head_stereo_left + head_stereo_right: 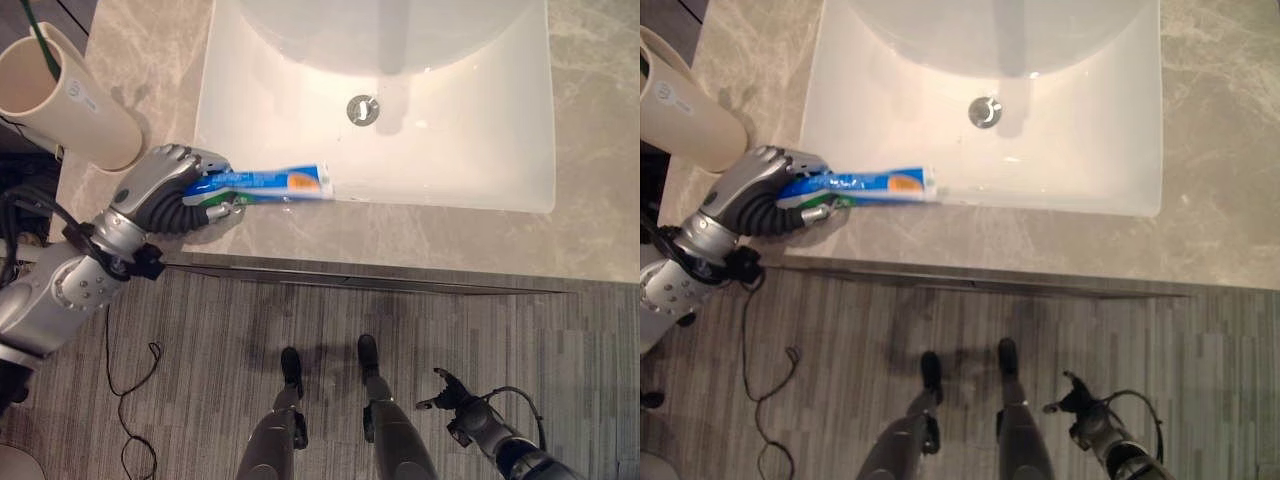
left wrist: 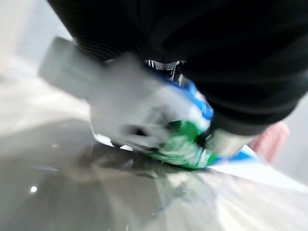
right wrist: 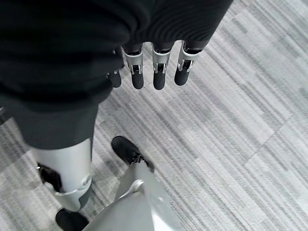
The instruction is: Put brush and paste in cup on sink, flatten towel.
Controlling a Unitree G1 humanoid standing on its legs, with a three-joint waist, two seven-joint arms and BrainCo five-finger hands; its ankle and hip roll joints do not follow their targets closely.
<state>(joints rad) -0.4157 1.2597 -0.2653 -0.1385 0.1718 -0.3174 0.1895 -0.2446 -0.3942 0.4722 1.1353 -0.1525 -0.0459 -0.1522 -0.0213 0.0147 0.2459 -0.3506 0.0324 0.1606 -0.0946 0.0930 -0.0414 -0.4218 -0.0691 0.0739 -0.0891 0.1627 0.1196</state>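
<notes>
Marble counter (image 1: pixel 420 230), left hand (image 1: pixel 165 190) clenching toothpaste tube (image 1: pixel 285 181) beside sink (image 1: pixel 500 150); right hand (image 3: pixel 154 67) slack

Bright overhead light glares off the sink (image 1: pixel 520 150); left wrist view motion-blurred.

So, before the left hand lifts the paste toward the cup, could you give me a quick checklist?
1. Left hand closed on the paste: ok.
2. Paste off the counter: not ok, it lies along the sink front rim.
3. Cup ready: ok, it stands upright.
4. Brush: a green stem shows at the cup mouth; cannot tell.
5. Right hand clear: ok, hanging open over the floor.
</notes>
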